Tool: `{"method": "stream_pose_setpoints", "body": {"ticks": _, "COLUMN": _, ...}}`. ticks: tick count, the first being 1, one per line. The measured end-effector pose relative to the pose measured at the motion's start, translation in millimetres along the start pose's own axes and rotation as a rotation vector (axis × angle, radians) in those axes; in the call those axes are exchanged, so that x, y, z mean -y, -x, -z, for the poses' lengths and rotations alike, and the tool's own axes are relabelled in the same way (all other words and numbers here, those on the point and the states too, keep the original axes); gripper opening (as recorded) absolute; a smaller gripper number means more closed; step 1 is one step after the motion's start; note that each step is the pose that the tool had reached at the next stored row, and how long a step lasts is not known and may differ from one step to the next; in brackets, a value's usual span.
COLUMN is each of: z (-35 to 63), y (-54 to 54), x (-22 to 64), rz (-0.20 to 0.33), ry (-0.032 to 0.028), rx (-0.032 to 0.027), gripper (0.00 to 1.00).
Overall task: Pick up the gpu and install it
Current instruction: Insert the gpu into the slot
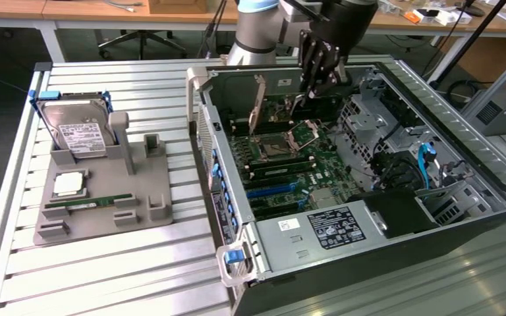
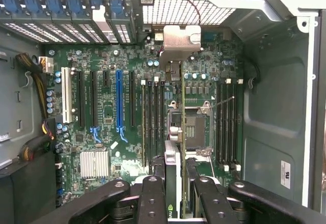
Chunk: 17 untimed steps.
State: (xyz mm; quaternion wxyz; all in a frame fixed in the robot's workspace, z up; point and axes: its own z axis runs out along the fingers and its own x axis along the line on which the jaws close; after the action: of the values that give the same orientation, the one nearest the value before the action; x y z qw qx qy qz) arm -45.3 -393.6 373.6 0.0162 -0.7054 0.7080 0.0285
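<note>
Green motherboard point(image 2: 109, 112) and CPU socket point(image 2: 196, 130) lie beneath gpu point(image 2: 172, 164).

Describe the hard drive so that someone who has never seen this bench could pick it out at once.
To the exterior view's left of the open computer case sits a grey stand. At its far end the hard drive stands propped in a blue frame. Unlike the square chip and narrow green memory stick lying nearer, it is a silver box with a white label.
</note>
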Motion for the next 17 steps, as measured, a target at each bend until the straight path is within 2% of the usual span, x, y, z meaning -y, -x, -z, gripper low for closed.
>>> {"method": "stream_pose_setpoints", "body": {"ticks": 17, "z": -4.4, "y": -0.7, "x": 0.1, "rz": 0.0, "ry": 0.0, "rx": 0.0, "gripper": 0.27}}
